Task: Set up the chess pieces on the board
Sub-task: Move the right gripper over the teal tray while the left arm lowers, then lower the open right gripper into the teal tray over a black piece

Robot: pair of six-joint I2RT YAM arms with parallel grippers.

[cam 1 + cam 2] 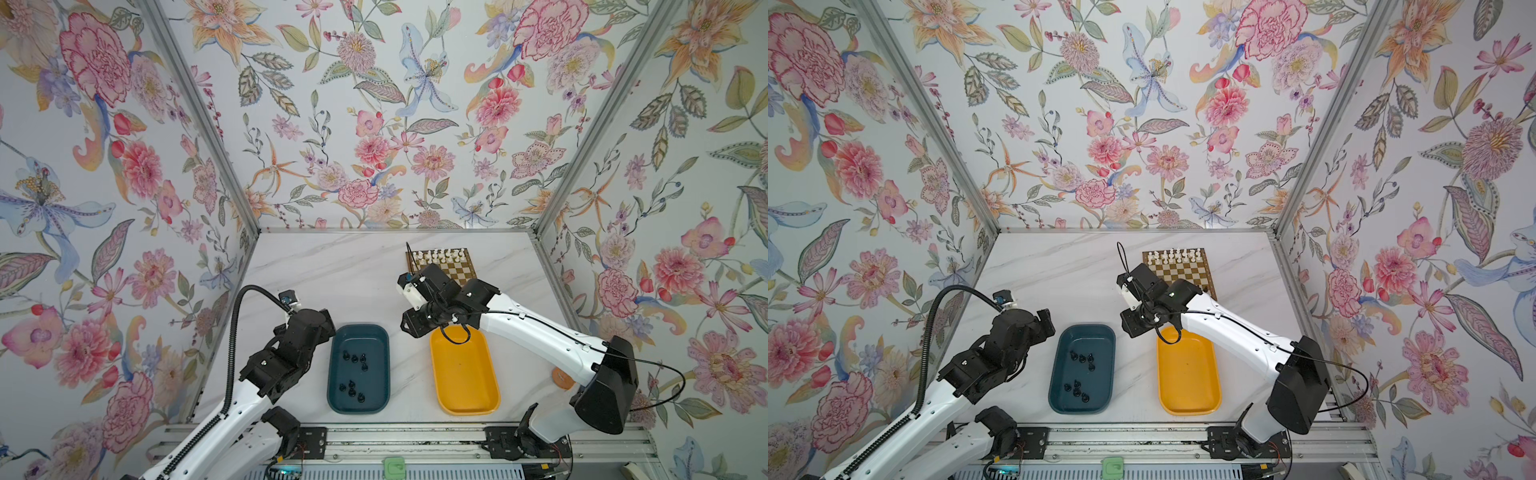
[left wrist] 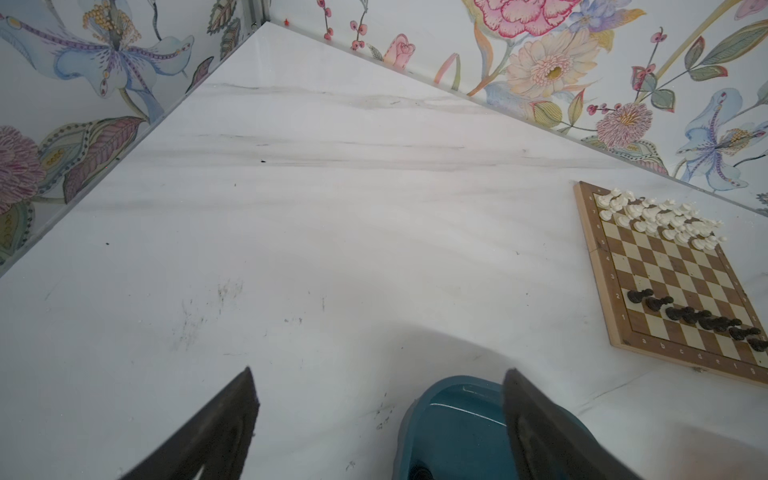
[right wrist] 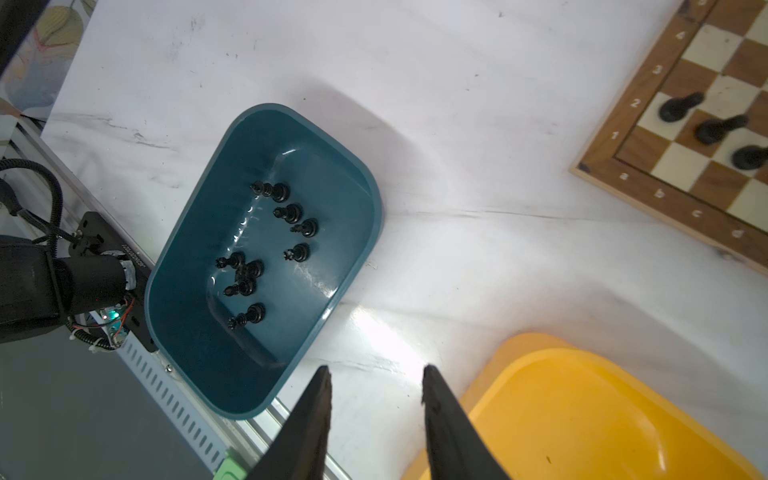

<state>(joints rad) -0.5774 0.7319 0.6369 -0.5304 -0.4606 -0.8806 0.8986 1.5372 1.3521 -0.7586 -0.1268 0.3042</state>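
Left gripper (image 2: 379,374): jaws spread wide, nothing between, above bare table (image 2: 332,208) at the far end of the teal tray (image 2: 457,415). Right gripper (image 3: 377,374): jaws part open, empty, over the table strip between the teal tray and the yellow tray (image 3: 582,415). Table is white marble with grey veins and some scuffs. Floral wallpaper walls (image 1: 374,104) on three sides with metal corner posts; metal rail (image 1: 415,440) along the near edge. Board (image 2: 673,270) lies flat at far right near the back wall: white pieces (image 2: 656,220) fill its two far rows, black pawns (image 2: 698,318) line up in one near row. More black pieces (image 3: 289,212) lie loose in the teal tray; yellow tray looks bare. Left arm (image 1: 232,415) is bent, wrist beside the teal tray, pointing at the far wall. Right arm (image 1: 540,332) reaches in from the right over the yellow tray's far end, gripper aimed back down toward the near side.
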